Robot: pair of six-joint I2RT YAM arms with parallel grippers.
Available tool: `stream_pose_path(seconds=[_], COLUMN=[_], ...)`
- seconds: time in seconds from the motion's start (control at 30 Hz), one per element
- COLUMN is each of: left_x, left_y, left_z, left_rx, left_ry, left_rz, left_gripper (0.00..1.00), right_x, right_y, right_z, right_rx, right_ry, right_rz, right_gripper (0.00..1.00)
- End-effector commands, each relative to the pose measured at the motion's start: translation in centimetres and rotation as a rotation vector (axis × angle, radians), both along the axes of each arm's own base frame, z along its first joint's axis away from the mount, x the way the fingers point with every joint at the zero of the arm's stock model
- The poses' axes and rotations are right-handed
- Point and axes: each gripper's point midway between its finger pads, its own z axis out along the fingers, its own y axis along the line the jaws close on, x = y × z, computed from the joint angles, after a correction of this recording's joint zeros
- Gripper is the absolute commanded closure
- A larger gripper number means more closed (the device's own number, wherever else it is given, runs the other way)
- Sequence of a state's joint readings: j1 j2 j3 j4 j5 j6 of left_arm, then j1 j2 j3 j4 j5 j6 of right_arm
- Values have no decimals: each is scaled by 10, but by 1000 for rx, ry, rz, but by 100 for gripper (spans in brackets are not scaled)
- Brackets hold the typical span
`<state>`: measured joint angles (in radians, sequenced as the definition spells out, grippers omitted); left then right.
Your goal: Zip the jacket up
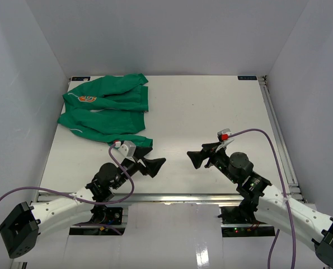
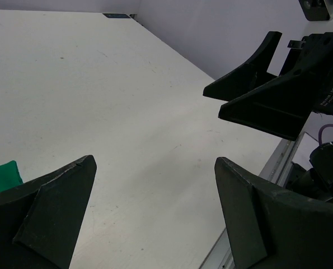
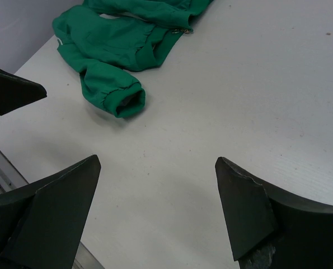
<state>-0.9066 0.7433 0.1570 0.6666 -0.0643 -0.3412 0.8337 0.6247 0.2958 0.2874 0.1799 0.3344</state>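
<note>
The green jacket (image 1: 107, 109) lies crumpled at the far left of the white table, its orange emblem (image 1: 88, 100) facing up. In the right wrist view the jacket (image 3: 121, 39) shows a sleeve cuff (image 3: 124, 103) and a small metal zipper pull (image 3: 183, 31). My left gripper (image 1: 158, 164) is open and empty just right of the jacket's near sleeve, its jaws wide apart in its own view (image 2: 155, 162). My right gripper (image 1: 193, 158) is open and empty, facing the left one near the table's front middle (image 3: 158, 161). Only a green corner (image 2: 1, 175) shows in the left wrist view.
The white table (image 1: 211, 101) is enclosed by pale walls on three sides. A metal rail (image 1: 166, 196) runs along the front edge and another along the right edge (image 1: 278, 129). The right gripper's fingers (image 2: 256, 95) show in the left wrist view.
</note>
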Motion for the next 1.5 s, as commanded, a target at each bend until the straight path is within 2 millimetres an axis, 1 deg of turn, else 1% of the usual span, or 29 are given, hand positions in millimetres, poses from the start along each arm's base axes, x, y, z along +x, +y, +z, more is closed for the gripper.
stream_pose_path(seconds=[0.0,0.13,0.3,0.37,0.4,0.43,0.47,0.53,0.6,0.67,0.73,0.87,0.93,1.0,1.07,1.1,1.13,1.2,1.27,1.3,1.37,1.4,1.43,1.47], left_x=[-3,-3,1,8,17,27,40,67,80,90,101,127,133,140,146,149,152,156,160,161,158,158,155,151], left_y=[-2,-2,0,5,10,18,31,54,72,80,92,135,150,165,169,170,170,164,152,145,130,118,112,107], left_z=[5,4,3,-1,-1,-5,-22,-17,-38,-42,-50,-64,-73,-87,-98,-110,-117,-130,-144,-150,-159,-160,-160,-160], left_rx=[-18,-19,-18,-17,-27,-24,10,10,83,86,75,7,-28,-37,-34,-9,-1,11,14,12,14,5,-5,-17], left_ry=[-12,-5,15,45,79,124,195,309,401,438,475,603,650,692,731,763,776,800,829,843,859,860,865,869], left_rz=[-20,-17,10,60,120,196,314,543,667,712,750,879,907,951,968,979,980,958,902,868,779,708,675,645], left_gripper=[2,2,2,2,2,2,2,2,2,2,2,2,4,6,9,11,13,18,21,25,55,72,89,100], right_x=[1,1,2,3,4,5,6,8,8,8,8,6,7,7,7,6,6,6,6,5,6,7,9,11], right_y=[1,-1,-1,-1,-2,-2,-3,-3,-5,-7,-8,-7,-6,-4,-2,-1,-1,-1,-1,-1,-3,-5,-7,-9], right_z=[13,16,14,13,12,12,12,13,15,17,20,19,18,15,16,16,16,17,18,18,19,19,18,18], right_rx=[37,49,40,36,34,33,34,43,62,83,104,111,104,91,89,87,87,87,88,88,89,85,81,76], right_ry=[-29,-39,-26,-21,-19,-16,-14,-2,17,20,16,16,28,44,48,52,54,57,57,56,52,48,48,49], right_rz=[-6,-11,-17,-23,-29,-35,-43,-57,-74,-87,-90,-83,-82,-78,-71,-66,-65,-64,-64,-64,-74,-82,-98,-115], right_gripper=[10,10,10,10,10,10,10,10,10,10,10,10,10,10,10,10,10,10,10,10,10,10,10,9])
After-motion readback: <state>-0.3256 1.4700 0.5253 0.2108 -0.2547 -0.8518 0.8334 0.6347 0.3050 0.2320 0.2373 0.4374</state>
